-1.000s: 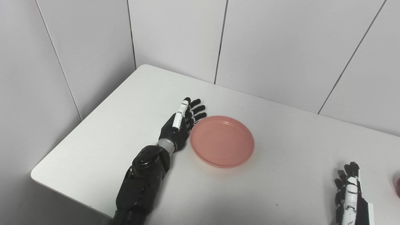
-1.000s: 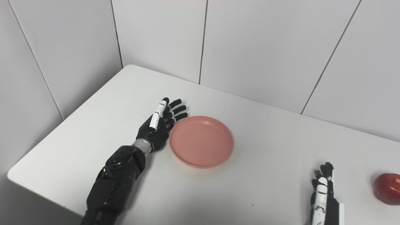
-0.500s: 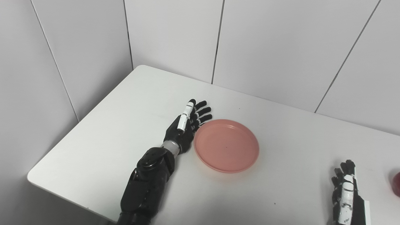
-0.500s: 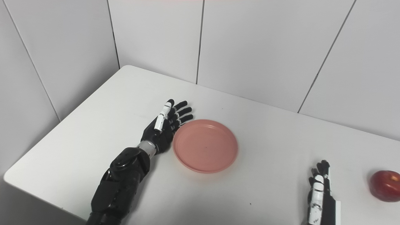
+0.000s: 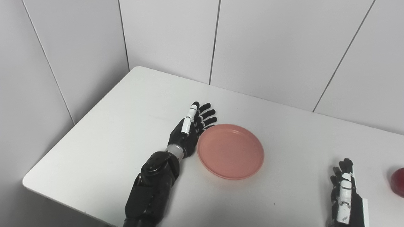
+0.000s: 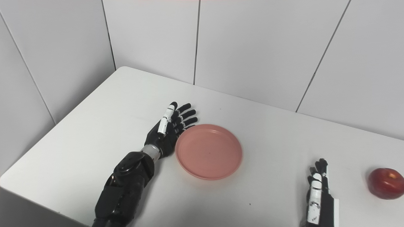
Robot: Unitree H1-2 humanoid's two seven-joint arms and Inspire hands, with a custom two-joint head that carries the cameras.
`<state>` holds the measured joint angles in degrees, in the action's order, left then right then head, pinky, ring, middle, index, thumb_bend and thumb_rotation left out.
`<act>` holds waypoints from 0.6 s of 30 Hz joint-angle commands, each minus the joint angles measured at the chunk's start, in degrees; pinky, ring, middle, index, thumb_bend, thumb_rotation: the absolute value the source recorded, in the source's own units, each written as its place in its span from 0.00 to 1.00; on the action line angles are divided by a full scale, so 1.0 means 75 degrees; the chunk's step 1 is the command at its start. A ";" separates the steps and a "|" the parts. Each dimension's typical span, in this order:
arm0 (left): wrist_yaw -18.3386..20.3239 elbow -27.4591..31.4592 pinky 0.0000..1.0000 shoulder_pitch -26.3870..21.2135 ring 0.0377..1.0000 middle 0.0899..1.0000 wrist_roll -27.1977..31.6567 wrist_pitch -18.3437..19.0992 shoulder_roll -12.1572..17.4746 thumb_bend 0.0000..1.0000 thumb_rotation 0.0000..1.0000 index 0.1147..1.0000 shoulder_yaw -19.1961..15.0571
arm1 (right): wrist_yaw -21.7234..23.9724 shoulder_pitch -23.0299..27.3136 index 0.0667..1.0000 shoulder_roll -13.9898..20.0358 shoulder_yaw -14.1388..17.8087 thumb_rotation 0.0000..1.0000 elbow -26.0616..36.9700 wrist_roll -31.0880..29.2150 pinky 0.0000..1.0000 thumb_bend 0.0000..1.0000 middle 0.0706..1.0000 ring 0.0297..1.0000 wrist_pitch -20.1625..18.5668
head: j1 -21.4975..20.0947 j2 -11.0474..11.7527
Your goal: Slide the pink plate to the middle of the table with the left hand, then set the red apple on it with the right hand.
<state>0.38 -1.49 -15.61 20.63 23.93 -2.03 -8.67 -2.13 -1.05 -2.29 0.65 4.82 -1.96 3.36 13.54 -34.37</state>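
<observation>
Left eye view
- left hand [image 5: 189, 132]: fingers straight and slightly spread, holding nothing; palm side faces the plate, hand set on edge against the plate's left rim.
- fingertips [image 5: 210, 113]: reach just past the rim's far-left part; contact there too fine to confirm.
- left arm [image 5: 151, 186]: comes up from the bottom edge, forearm angled toward the far right, low over the table.
- pink plate [image 5: 230, 151]: flat on the table, empty, roughly mid-picture.
- right hand [image 5: 344, 192]: fingers extended upward, close together, holding nothing; low at the bottom right, well apart from the plate.
- red apple [image 5: 398, 182]: only a sliver shows at the right edge, cut by the frame.
- table [image 5: 126, 132]: white, rounded corners, white wall panels behind.

Right eye view
- left hand [image 6: 169, 130]: same pose, open, edge-on beside the plate's left rim, touching or just short of it.
- pink plate [image 6: 209, 151]: nothing on it, nothing between it and the apple but the right hand.
- right hand [image 6: 317, 192]: open, fingers straight, thumb not clearly visible; sits between plate and apple, nearer the apple, touching neither.
- red apple [image 6: 385, 183]: whole, upright on the table at the far right, stem dimple up.
</observation>
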 commanded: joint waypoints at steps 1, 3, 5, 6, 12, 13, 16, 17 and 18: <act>-0.0007 0.0177 0.87 -0.0126 0.85 0.85 0.0000 -0.0092 -0.0112 0.41 1.00 0.83 0.0049 | -0.0004 -0.0060 0.97 -0.0128 -0.0040 1.00 -0.0197 -0.0018 1.00 0.24 0.98 0.97 0.0267 | -0.0034 -0.0003; -0.0008 0.0233 0.86 -0.0083 0.85 0.85 -0.0007 -0.0072 -0.0170 0.42 1.00 0.83 0.0073 | -0.0014 -0.0074 0.97 -0.0142 -0.0058 1.00 -0.0186 0.0018 1.00 0.25 0.98 0.97 0.0297 | -0.0065 -0.0018; 0.0001 0.0267 0.86 -0.0054 0.84 0.85 0.0003 -0.0070 -0.0207 0.41 1.00 0.82 0.0079 | -0.0041 -0.0093 0.97 -0.0154 -0.0082 1.00 -0.0151 0.0102 1.00 0.25 0.98 0.96 0.0280 | -0.0087 -0.0035; -0.0019 0.0297 0.86 -0.0031 0.84 0.85 -0.0013 -0.0055 -0.0239 0.41 1.00 0.82 0.0096 | -0.0086 -0.0096 0.97 -0.0175 -0.0090 1.00 -0.0128 0.0175 1.00 0.25 0.97 0.96 0.0242 | -0.0130 -0.0059; -0.0037 0.0397 0.84 0.0052 0.84 0.85 -0.0016 -0.0001 -0.0336 0.42 1.00 0.83 0.0190 | -0.0190 -0.0099 0.95 -0.0248 -0.0120 1.00 -0.0110 0.0352 0.97 0.27 0.95 0.95 0.0223 | -0.0248 -0.0133; -0.0040 0.0419 0.84 0.0062 0.84 0.85 -0.0015 0.0016 -0.0350 0.42 1.00 0.83 0.0203 | -0.0185 -0.0097 0.95 -0.0257 -0.0120 1.00 -0.0117 0.0341 0.98 0.28 0.96 0.95 0.0233 | -0.0248 -0.0133; -0.0008 0.0486 0.85 0.0099 0.85 0.85 0.0042 0.0059 -0.0386 0.42 1.00 0.84 0.0230 | -0.0226 -0.0092 0.95 -0.0296 -0.0120 1.00 -0.0119 0.0392 0.98 0.28 0.95 0.95 0.0215 | -0.0327 -0.0178; -0.0005 0.0516 0.85 0.0114 0.85 0.85 0.0059 0.0087 -0.0403 0.42 1.00 0.84 0.0239 | -0.0247 -0.0091 0.95 -0.0309 -0.0124 1.00 -0.0107 0.0427 0.98 0.28 0.95 0.95 0.0191 | -0.0389 -0.0218; 0.0003 0.0557 0.85 0.0132 0.85 0.86 0.0073 0.0119 -0.0415 0.41 1.00 0.84 0.0257 | -0.0261 -0.0090 0.95 -0.0321 -0.0131 1.00 -0.0095 0.0457 0.97 0.27 0.95 0.95 0.0174 | -0.0428 -0.0245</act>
<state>0.03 1.15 -13.49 20.83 24.14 -4.84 -7.18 -3.59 -1.07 -3.75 0.09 4.79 1.17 3.37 10.55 -36.04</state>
